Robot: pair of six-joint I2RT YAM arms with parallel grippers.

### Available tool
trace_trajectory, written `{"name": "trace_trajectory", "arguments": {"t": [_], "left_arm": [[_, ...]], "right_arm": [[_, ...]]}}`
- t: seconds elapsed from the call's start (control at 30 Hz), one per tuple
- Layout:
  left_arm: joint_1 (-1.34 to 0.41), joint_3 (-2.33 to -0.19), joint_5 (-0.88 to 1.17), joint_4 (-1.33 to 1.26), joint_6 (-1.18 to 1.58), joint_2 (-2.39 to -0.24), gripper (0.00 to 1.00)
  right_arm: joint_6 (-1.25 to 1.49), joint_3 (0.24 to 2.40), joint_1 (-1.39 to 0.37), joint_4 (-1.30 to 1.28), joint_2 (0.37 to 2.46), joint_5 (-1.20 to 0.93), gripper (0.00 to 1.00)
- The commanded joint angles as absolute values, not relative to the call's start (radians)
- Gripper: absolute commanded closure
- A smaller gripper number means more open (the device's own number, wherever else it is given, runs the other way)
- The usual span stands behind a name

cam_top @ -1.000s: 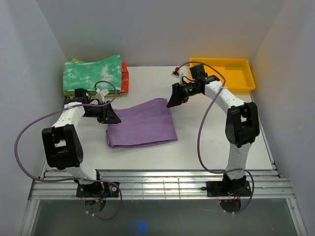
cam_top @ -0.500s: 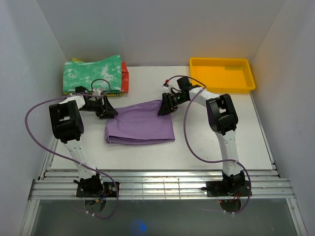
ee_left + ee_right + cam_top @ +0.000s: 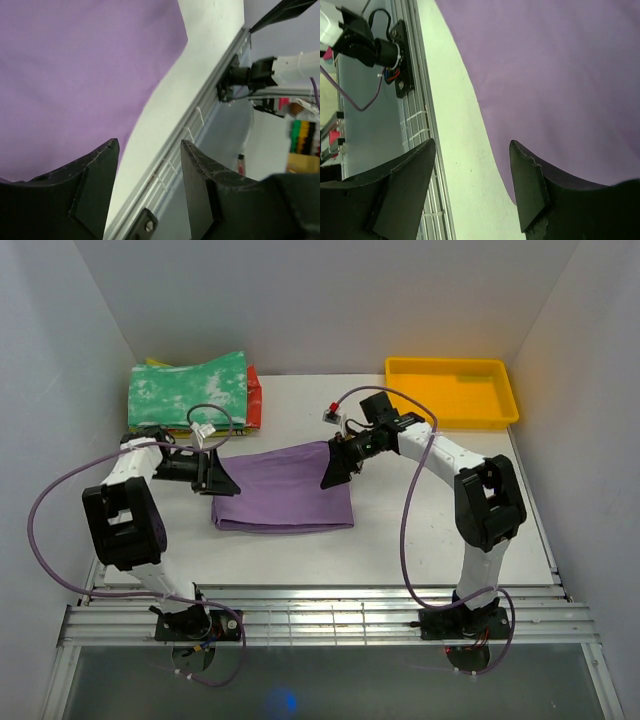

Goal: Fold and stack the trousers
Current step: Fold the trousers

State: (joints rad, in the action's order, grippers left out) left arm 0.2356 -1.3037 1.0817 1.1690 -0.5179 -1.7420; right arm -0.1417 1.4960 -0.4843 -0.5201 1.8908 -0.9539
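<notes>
Trousers (image 3: 285,492) lie folded between the two parted, empty jaws.

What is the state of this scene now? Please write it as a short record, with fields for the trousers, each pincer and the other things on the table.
trousers: lilac, folded flat into a rectangle, middle of the table
left pincer: open, holds nothing, at the trousers' left edge
right pincer: open, holds nothing, at the trousers' right edge
green-and-white garment: folded, on top of a pile, far left corner
tray: yellow, far right corner
stacking: not yet done
</notes>
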Motion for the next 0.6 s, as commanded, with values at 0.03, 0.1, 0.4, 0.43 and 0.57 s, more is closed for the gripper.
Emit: {"name": "trace_trajectory", "arguments": {"t": [0.03,0.1,0.4,0.43,0.57], "left_arm": [[0.239,-1.119,1.04,1.172,-0.55,-1.72,0.37],[0.242,-1.101,0.972,1.138,-0.545,-1.771,0.37],[0.324,-1.213,0.811,0.919,-0.333,-2.022,0.42],[0.312,-1.241,0.842,0.916,-0.322,-2.031,0.41],[0.295,-1.353,0.991,0.971,-0.374,-1.972,0.36]], "right_arm": [[-0.225,1.382,-0.532,-0.563,1.953,-0.925,0.33],[-0.241,1.365,-0.531,-0.558,2.0,-0.902,0.33],[-0.209,1.382,-0.466,-0.534,2.126,-0.669,0.33],[-0.212,1.391,-0.45,-0.538,2.126,-0.655,0.32],[-0.264,1.457,-0.423,-0.587,2.077,-0.676,0.32]]}}
